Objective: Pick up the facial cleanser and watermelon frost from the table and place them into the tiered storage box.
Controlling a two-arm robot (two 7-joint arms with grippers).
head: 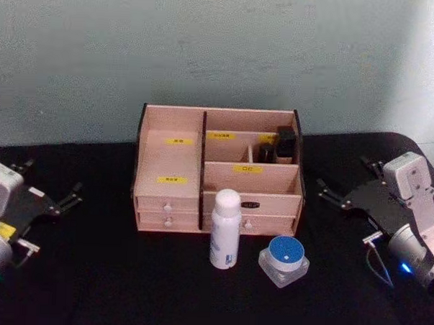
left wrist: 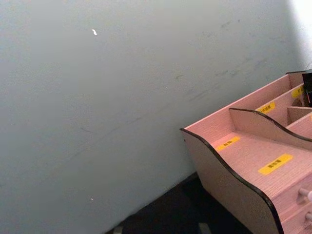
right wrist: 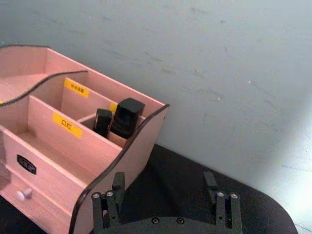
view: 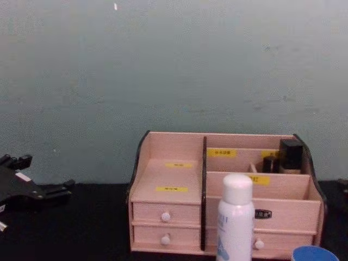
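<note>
Okay, left tool [head: 50, 178] idles open at the worktop's [head: 89, 286] left; I'd drop my open right tool [head: 344, 179] leftward, straddling the watermelon frost [head: 285, 257].

My head is looking down at the tiered storage box [head: 166, 167], my chest is looking across at it, and my wrists are looking closer.

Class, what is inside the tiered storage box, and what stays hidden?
In the tiered storage box, two small black bottles stand back right; other compartments look bare. Shut drawers hide their contents.
</note>
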